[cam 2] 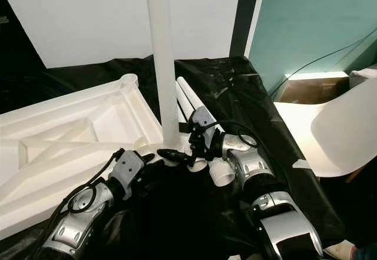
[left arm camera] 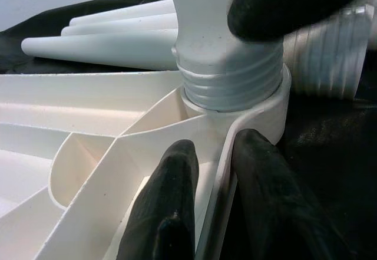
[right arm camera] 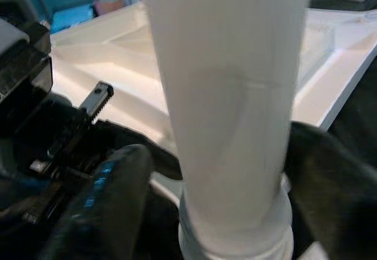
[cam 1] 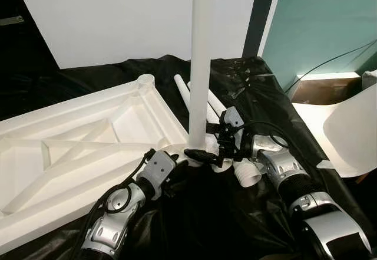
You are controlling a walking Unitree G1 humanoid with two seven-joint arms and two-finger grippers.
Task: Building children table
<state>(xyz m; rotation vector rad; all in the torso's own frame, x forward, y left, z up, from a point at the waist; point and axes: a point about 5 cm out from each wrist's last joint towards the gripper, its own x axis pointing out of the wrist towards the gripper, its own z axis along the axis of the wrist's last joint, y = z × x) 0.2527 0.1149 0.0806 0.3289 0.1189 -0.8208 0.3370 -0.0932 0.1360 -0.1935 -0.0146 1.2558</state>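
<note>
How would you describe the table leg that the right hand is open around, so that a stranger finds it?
Find the white tabletop lying underside up on black sheeting. At its near corner one white leg stands upright in its socket; the spare legs lie flat behind it.

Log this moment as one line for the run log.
step: leg into corner socket | right gripper: open around upright leg | left gripper: pinching tabletop rim | thread: partly exposed
</note>
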